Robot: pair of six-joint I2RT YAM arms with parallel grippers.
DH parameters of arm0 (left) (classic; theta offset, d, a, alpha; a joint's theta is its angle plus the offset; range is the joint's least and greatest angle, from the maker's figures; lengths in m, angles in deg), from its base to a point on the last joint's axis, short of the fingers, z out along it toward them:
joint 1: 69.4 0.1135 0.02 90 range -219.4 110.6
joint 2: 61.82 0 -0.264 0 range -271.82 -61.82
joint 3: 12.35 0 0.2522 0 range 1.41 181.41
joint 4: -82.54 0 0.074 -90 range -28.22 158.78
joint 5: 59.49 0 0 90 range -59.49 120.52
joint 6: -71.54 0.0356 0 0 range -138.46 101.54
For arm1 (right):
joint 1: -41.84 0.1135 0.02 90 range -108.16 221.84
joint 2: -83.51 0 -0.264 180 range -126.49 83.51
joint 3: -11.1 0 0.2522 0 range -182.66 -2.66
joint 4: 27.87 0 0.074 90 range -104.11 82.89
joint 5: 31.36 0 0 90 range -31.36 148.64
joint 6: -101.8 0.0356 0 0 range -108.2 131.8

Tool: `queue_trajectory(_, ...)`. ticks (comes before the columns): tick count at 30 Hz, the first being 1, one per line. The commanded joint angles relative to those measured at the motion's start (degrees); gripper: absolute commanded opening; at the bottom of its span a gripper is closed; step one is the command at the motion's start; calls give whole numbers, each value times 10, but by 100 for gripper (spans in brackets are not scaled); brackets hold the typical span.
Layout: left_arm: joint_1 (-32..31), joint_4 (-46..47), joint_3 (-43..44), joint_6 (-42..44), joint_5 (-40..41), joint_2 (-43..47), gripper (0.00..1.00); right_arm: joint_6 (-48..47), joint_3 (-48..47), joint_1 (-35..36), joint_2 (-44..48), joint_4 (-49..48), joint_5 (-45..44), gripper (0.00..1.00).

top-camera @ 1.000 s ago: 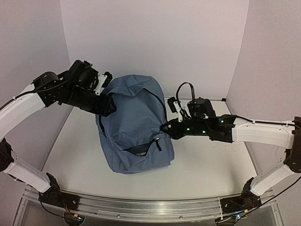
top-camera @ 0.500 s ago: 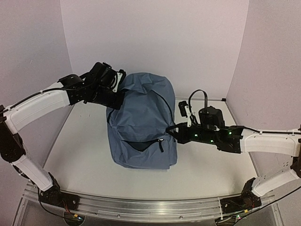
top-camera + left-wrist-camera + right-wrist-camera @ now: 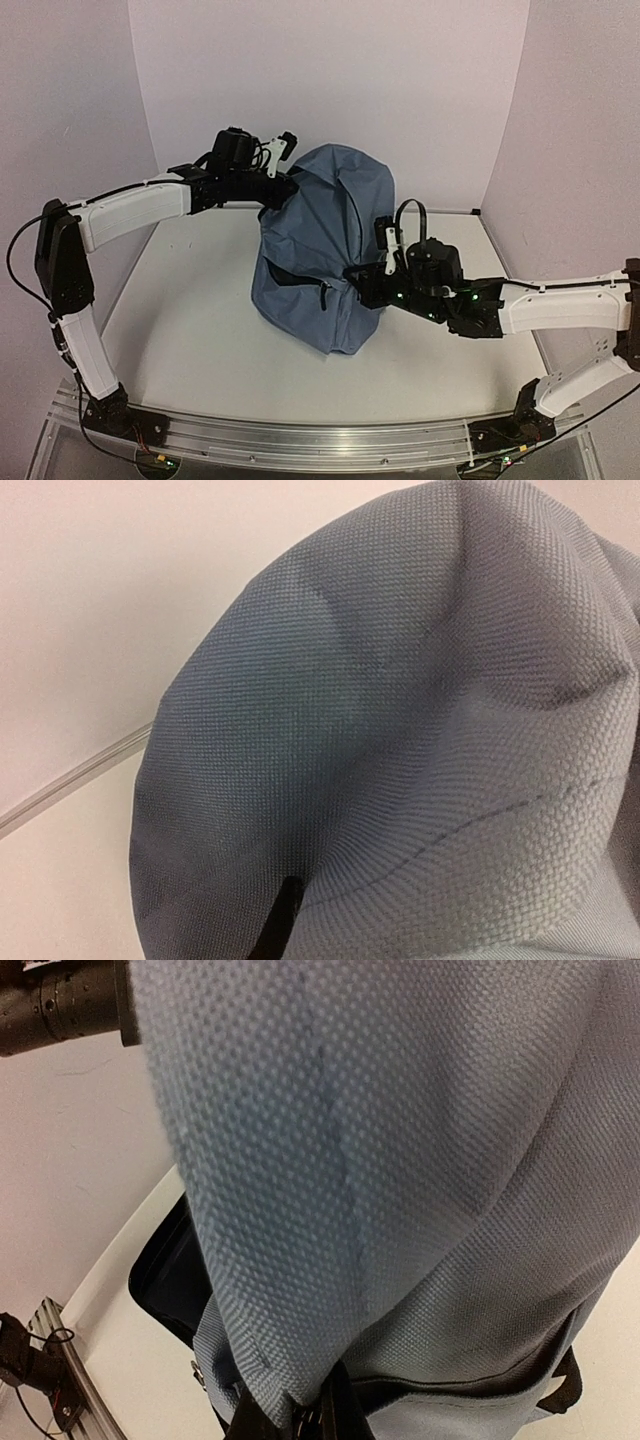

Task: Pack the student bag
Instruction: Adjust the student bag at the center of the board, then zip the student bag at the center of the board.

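White table (image 3: 190, 330), pale walls all round. The right gripper (image 3: 362, 285) is pinching a fold of fabric at the lower right edge of the bag (image 3: 320, 250). The left gripper (image 3: 280, 185) is buried in cloth at the bag's upper left, clamped on the fabric. The bag is slate blue and slouchy with a black zipper. It stands upright mid-table, long axis vertical, top toward the upper frame. Both arms reach in from the sides, the right one low and the left one high.
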Motion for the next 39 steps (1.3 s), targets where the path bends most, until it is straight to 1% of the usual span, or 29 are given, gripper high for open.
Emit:
queue_trajectory(1, 55, 135, 56, 3, -1, -5, 0, 10, -46, 18, -3, -66, -12, 0)
queue_trajectory(2, 56, 123, 60, 0, -8, -2, 1, 11, -50, 19, -6, -64, -16, 0)
queue_trajectory(3, 56, 104, 61, -17, -16, 6, 5, 12, -55, 22, -9, -59, -21, 0)
queue_trajectory(5, 56, 68, 53, -47, -31, 30, 26, 14, -63, 26, -17, -51, -34, 0)
queue_trajectory(7, 55, 19, 52, -78, -53, 57, 54, 22, -69, 30, -24, -51, -38, 0)
queue_trajectory(8, 55, -23, 58, -93, -67, 67, 64, 26, -72, 32, -27, -51, -39, 0)
queue_trajectory(9, 55, -69, 65, -107, -78, 76, 72, 29, -76, 33, -31, -51, -40, 0)
queue_trajectory(10, 55, -108, 71, -123, -81, 85, 78, 34, -81, 33, -35, -51, -42, 0)
queue_trajectory(12, 55, -167, 60, -153, -82, 111, 83, 40, -87, 33, -43, -51, -52, 0)
queue_trajectory(16, 54, -230, -7, -195, -98, 192, 85, 47, -102, 33, -64, -51, -68, 0)
queue_trajectory(20, 52, -293, -62, -209, -122, 257, 85, 56, -115, 33, -80, -49, -82, 0)
queue_trajectory(23, 43, -338, -107, -202, -179, 283, 77, 62, -123, 33, -88, -49, -90, 0)
queue_trajectory(25, 20, -343, -146, -197, -221, 297, 69, 64, -130, 33, -94, -49, -88, 0)
queue_trajectory(26, 7, -330, -169, -197, -250, 306, 67, 65, -135, 33, -99, -49, -85, 0)
queue_trajectory(28, -20, -259, -222, -218, -319, 336, 62, 67, -144, 33, -107, -49, -82, 0)
queue_trajectory(30, -44, -200, -249, -249, -333, 349, 56, 69, -151, 33, -112, -48, -81, 0)
queue_trajectory(34, -84, -152, -264, -273, -306, 334, 50, 72, -163, 33, -123, -49, -82, 0)
queue_trajectory(38, -101, -103, -282, -279, -267, 319, 41, 81, -167, 34, -123, -49, -86, 0)
queue_trajectory(39, -106, -99, -283, -278, -245, 317, 39, 83, -168, 34, -122, -49, -88, 0)
